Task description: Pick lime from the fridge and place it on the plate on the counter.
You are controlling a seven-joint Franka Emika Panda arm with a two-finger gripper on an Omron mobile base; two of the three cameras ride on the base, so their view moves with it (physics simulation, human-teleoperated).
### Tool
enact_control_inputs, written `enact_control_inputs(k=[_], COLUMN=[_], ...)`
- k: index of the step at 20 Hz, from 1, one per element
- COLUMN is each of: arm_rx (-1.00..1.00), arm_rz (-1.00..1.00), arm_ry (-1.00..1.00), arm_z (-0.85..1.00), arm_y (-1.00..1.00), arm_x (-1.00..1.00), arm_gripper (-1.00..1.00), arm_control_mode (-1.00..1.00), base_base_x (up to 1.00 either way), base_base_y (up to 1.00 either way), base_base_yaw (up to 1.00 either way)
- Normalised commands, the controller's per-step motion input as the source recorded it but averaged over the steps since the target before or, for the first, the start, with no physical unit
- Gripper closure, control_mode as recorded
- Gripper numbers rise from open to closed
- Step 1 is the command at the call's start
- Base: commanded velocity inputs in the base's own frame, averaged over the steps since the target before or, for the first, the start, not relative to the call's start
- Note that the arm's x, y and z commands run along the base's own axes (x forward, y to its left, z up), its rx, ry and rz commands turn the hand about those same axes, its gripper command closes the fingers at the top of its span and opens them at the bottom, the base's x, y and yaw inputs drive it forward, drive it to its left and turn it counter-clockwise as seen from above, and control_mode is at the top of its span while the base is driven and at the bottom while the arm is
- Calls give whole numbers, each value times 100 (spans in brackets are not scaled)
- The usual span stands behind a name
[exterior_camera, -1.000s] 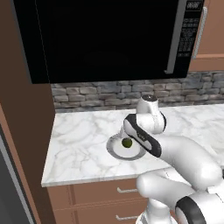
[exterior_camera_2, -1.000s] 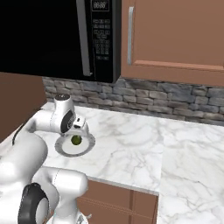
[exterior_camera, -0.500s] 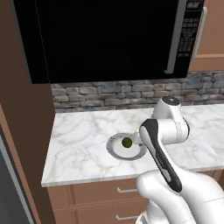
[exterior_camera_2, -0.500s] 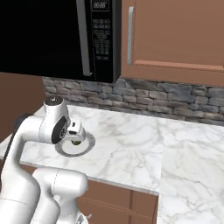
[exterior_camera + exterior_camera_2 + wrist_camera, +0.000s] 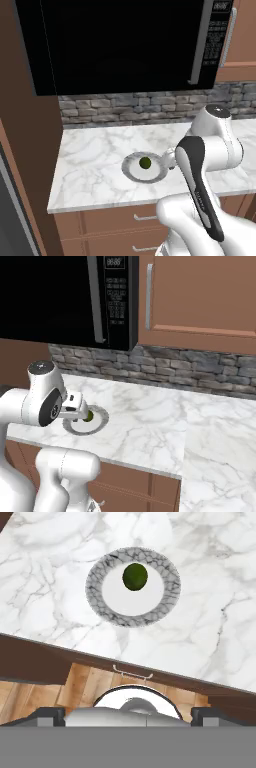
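Lime [image 5: 135, 576] (round, dark green) on mottled-rimmed plate [image 5: 162, 604], veined marble counter [image 5: 210, 632]

The arm has swung back off the plate [image 5: 131, 172], toward 4 o'clock in the left base view, uncovering the lime [image 5: 145, 162]; the tool [image 5: 80, 410], open-jawed, has risen clear above the table [image 5: 95, 160].

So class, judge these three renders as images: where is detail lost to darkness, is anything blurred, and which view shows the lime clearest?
Left base view: the microwave front is flat black, no detail. Right base view: sharp, but the arm partly hides the plate. Hand view: evenly lit, no blur, lime clearest.
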Motion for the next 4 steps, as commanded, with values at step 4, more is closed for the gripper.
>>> enact_control_inputs(k=[4], arm_rx=[0], arm_rz=[0], arm_ry=[1], arm_z=[53], arm_y=[-16], arm_x=[-22], arm_gripper=[-100], arm_control_mode=[-100], base_base_x=[0], base_base_y=[0], base_base_yaw=[0])
